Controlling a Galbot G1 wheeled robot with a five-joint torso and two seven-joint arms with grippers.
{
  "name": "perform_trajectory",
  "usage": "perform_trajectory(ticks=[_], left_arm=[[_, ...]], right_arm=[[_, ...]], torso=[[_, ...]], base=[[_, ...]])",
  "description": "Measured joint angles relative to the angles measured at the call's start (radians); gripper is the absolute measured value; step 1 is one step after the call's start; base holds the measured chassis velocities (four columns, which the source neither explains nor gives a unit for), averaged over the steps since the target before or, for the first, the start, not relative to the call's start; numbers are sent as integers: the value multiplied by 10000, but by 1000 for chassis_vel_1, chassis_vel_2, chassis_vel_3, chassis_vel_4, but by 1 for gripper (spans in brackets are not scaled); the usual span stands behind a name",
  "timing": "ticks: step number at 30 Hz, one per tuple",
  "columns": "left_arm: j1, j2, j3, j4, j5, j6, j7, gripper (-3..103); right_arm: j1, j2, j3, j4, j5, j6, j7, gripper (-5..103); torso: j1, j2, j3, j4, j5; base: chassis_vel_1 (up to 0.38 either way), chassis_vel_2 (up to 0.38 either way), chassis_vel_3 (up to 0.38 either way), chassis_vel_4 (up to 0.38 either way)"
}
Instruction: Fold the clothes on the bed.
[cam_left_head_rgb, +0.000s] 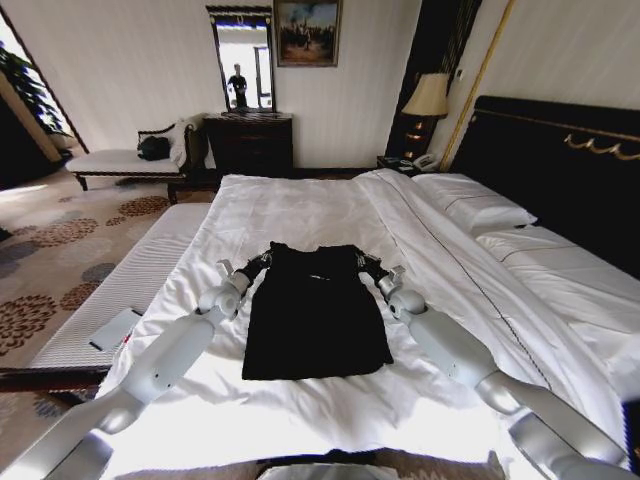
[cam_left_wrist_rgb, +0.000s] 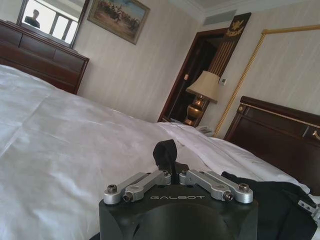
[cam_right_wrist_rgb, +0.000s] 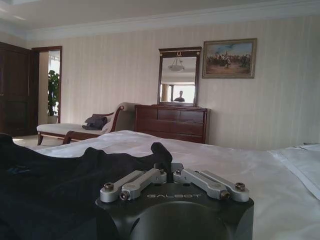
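bed (cam_left_head_rgb: 330, 400) w/ white duvet, dark frame & tall dark headboard (cam_left_head_rgb: 560, 165) on robot's right. white pillows (cam_left_head_rgb: 475, 205) lie along the headboard side. black t-shirt (cam_left_head_rgb: 313, 312) held up at its far end by both grippers, near part on the duvet approx mid-bed, sleeves folded in, hem toward the robot. duvet mostly smooth, a few wrinkles round the shirt.
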Motion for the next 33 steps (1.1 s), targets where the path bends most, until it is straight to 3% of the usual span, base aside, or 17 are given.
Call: perform_trajectory(ticks=[4, 15, 33], left_arm=[[1243, 409, -592, -947, 239, -69, 0, 2], [3230, 984, -1433, -2380, 855, -308, 0, 2], [5668, 1338, -2422, -4107, 1898, -604, 1, 2]], right_arm=[[-718, -310, 354, 996, -170, 63, 89, 1], [-2897, -610, 1038, 2407, -989, 424, 282, 1], [-5791, -932, 2735, 4475, -1723, 731, 294, 1]], torso=[[-2, 1, -1, -1, -1], [-2, 0, 0, 0, 1], [-2, 0, 0, -3, 0]], base=[[0, 0, 0, 0], [0, 0, 0, 0], [0, 0, 0, 0]])
